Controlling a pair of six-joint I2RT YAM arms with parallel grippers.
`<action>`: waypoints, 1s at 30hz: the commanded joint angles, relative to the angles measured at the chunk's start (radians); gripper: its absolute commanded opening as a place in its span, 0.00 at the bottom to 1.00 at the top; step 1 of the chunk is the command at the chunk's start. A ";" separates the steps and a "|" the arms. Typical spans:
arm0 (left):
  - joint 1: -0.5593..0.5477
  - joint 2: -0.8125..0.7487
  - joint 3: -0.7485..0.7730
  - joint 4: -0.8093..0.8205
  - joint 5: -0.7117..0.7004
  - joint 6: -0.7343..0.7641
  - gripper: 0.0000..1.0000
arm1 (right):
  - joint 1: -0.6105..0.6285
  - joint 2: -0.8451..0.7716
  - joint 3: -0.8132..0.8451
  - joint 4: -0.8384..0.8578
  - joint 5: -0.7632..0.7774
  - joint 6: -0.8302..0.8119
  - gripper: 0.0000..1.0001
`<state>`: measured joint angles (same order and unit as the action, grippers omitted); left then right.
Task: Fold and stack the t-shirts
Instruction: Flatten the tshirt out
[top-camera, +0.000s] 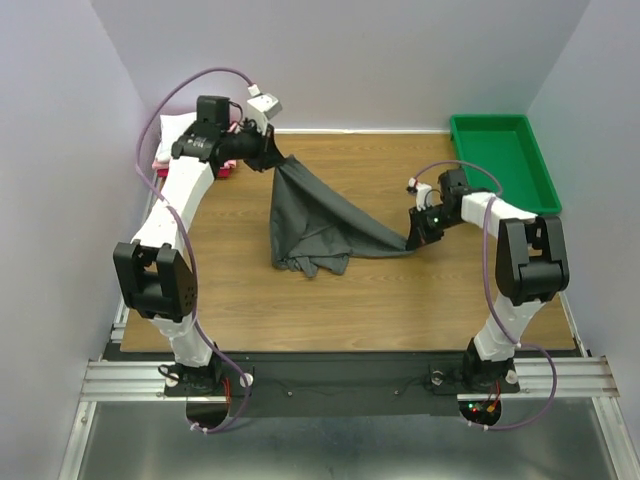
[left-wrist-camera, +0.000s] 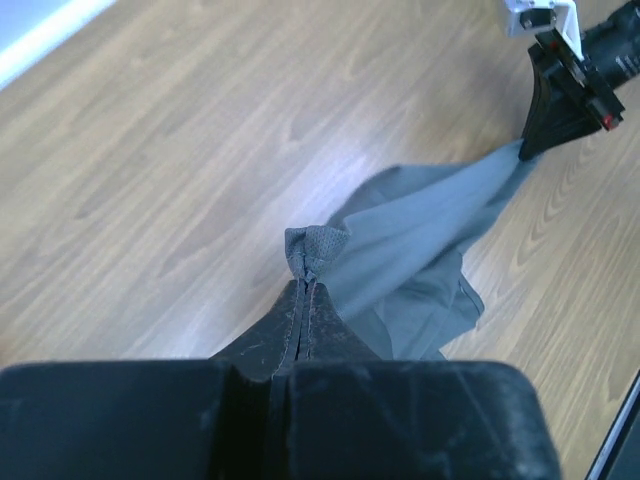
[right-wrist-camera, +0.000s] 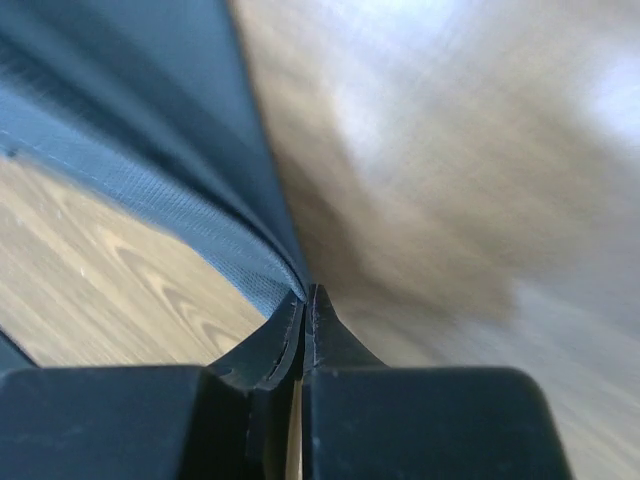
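— At the fingertips, what's gripped?
— Left gripper (top-camera: 279, 163) is pinched on the charcoal t-shirt (top-camera: 310, 225), high at the far left; right gripper (top-camera: 410, 243) is clamped on its other edge, low.
— And the cloth?
— Slung between them, middle sagging onto the table (top-camera: 380, 300).

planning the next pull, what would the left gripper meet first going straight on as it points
Beyond the grey t-shirt bunched in the left gripper, likely the table; the right gripper sits off to the side.

no readable text, no labels, no brands, no numbers
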<state>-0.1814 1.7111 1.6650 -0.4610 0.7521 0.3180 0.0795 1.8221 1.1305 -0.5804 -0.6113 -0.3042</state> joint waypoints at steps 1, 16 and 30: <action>0.074 -0.022 0.172 0.005 0.061 -0.034 0.00 | 0.006 -0.073 0.222 -0.016 0.125 -0.012 0.01; 0.298 -0.237 0.234 0.585 0.242 -0.456 0.00 | -0.001 -0.153 1.135 -0.033 0.373 -0.017 0.01; 0.356 -0.349 0.243 0.826 0.134 -0.720 0.00 | 0.039 -0.259 1.204 0.094 0.464 -0.024 0.01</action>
<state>0.1509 1.3804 1.8648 0.1986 0.9459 -0.3019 0.1184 1.6005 2.3020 -0.6102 -0.2222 -0.2981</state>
